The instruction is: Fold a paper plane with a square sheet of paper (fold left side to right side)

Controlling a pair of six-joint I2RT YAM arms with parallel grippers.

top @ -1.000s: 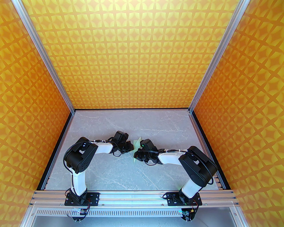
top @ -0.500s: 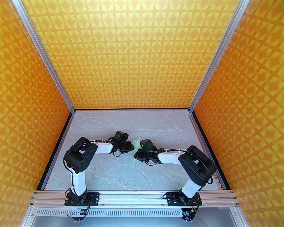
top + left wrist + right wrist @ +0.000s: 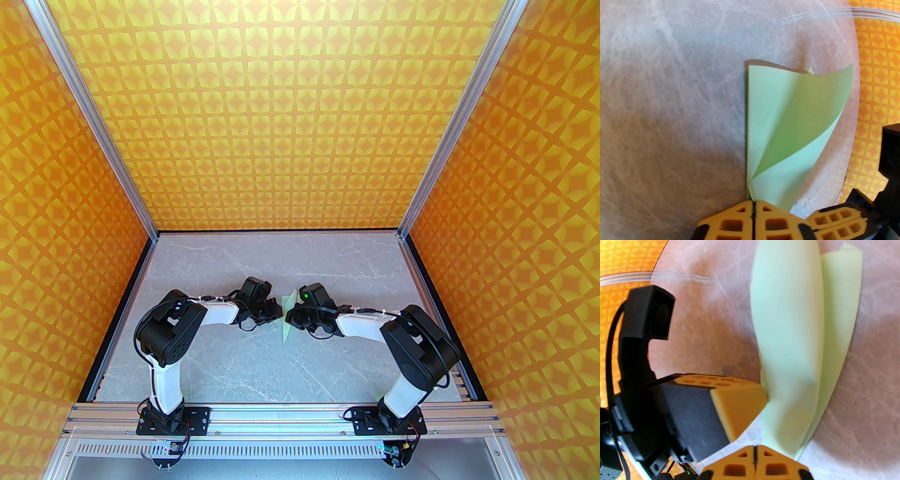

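Now shifting: the right gripper (image 3: 289, 319) is sitting a little farther from the near edge and closer to its partner than a second ago.
Paper change: the square sheet of paper (image 3: 286, 331) is showing from above much as it was a second ago, with a little more of its lower part in view.
Left arm: it is holding the same pose through all three overhead pictures.
Left gripper (image 3: 753, 212): its fingers are pressing fully together. In the left wrist view the sheet's near corner is running straight into the seam between them, so they are pinching the paper.
Right gripper state: its fingers are likewise pressing together with no gap. In the right wrist view the sheet's lower edge is passing just behind the right-hand fingertip, and I cannot tell whether any paper is caught there.
Sheet position: it is resting at mid-table, between the two grippers and close against both.
Sheet shape: it is curling rather than lying flat. One layer is bowing over to the right, a second is rising behind it, and a darker shaded underside is showing in the left wrist view.
Tips together: they are sitting just beside each other at the sheet's base.
Surroundings: orange patterned walls (image 3: 300, 117) are enclosing the marble-grey table on three sides.
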